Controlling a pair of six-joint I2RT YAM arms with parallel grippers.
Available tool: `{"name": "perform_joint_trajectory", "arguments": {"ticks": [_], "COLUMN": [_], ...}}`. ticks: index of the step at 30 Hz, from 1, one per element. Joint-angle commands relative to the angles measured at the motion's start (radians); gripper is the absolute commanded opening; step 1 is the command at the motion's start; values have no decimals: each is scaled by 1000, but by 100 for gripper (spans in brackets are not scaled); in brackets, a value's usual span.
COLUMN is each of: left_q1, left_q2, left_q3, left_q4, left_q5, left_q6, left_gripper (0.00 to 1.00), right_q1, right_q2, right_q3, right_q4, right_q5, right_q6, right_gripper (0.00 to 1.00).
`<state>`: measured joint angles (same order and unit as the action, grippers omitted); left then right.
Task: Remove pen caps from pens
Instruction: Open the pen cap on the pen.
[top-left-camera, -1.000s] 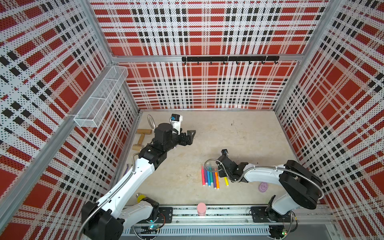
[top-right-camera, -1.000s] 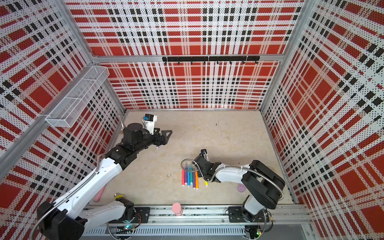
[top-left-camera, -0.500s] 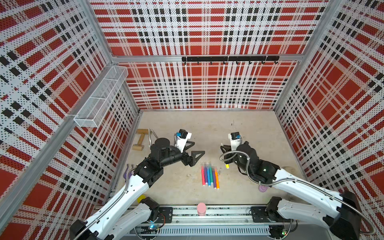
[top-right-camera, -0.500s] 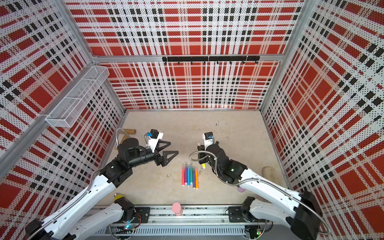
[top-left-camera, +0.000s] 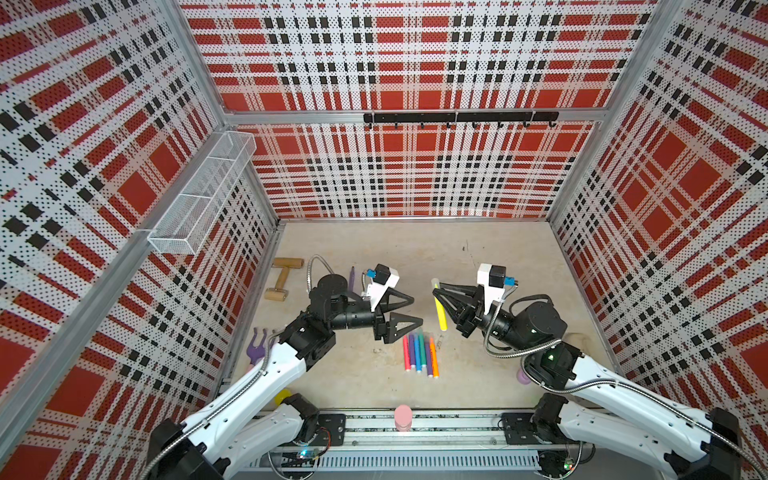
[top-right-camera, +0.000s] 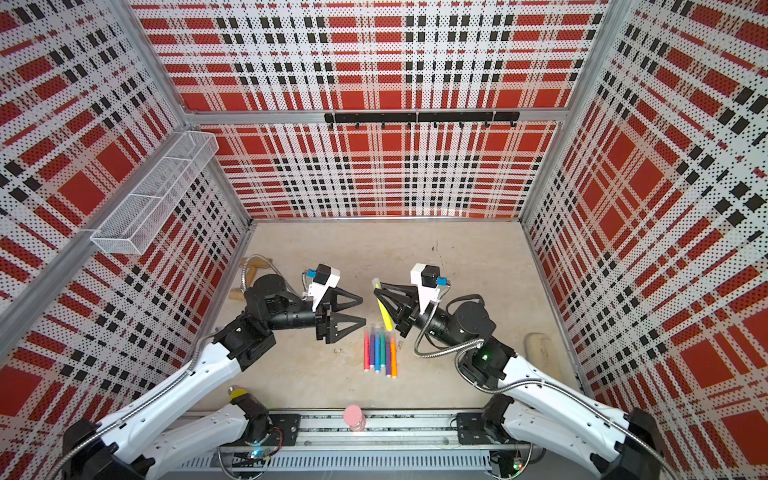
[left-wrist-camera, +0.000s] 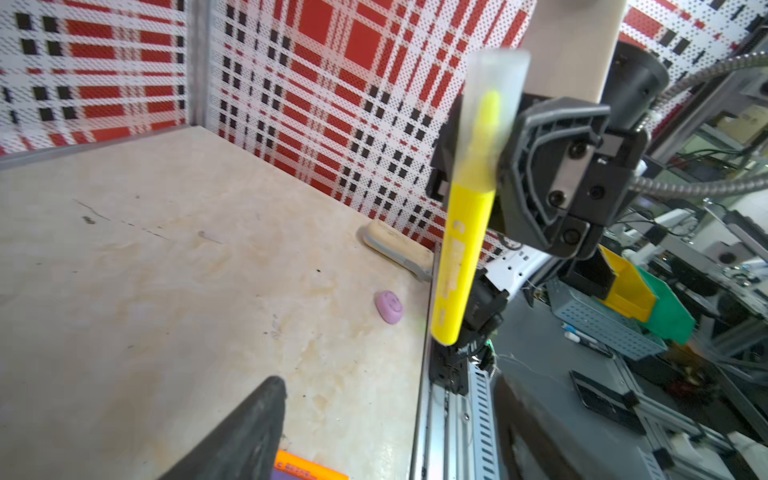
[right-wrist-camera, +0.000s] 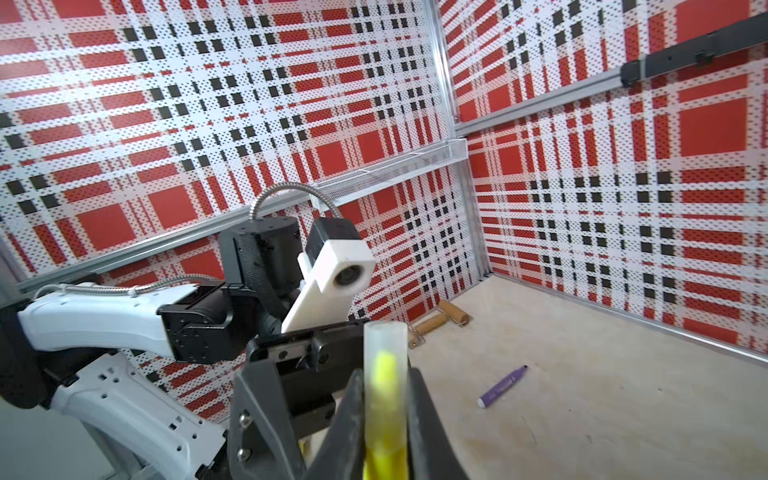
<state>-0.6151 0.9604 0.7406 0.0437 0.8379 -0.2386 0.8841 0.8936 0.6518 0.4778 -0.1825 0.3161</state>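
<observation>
Raised from the pen row, your right gripper (top-left-camera: 435, 294) now clamps the yellow pen (top-left-camera: 442, 318), its pale cap (top-left-camera: 434, 284) still fitted and pointing to twelve o'clock. Your left gripper (top-left-camera: 416, 309), jaws apart, faces it from nine o'clock. Remaining pens (top-left-camera: 419, 353) lie on the table at six o'clock.

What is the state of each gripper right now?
Left gripper: open, holding nothing.
Right gripper: closed, holding the yellow pen.
</observation>
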Motion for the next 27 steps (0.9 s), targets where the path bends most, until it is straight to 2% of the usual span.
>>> {"name": "perform_joint_trajectory", "arguments": {"ticks": [1, 6, 14, 20, 23, 27], "left_q1": [-31, -50, -60, -62, -63, -64], "left_q2": [-18, -23, 11, 21, 32, 39], "left_q3": [-11, -32, -29, -35, -35, -35], "left_q4": [81, 128, 197, 236, 243, 243], "left_q5": [32, 23, -2, 9, 10, 16], "left_q6": [6, -10, -48, -74, -80, -83], "left_gripper": [81, 80, 73, 71, 67, 56], "right_q1": [-1, -1, -1, -2, -1, -1], "right_q2": [41, 78, 136, 191, 219, 248], "right_q3": [-11, -36, -86, -104, -101, -96], "right_q4": [200, 319, 532, 623, 663, 697], "right_q5": [-70, -57, -75, -78, -86, -89], "right_q6": [22, 54, 150, 211, 231, 246], "right_gripper": [0, 0, 0, 0, 0, 0]}}
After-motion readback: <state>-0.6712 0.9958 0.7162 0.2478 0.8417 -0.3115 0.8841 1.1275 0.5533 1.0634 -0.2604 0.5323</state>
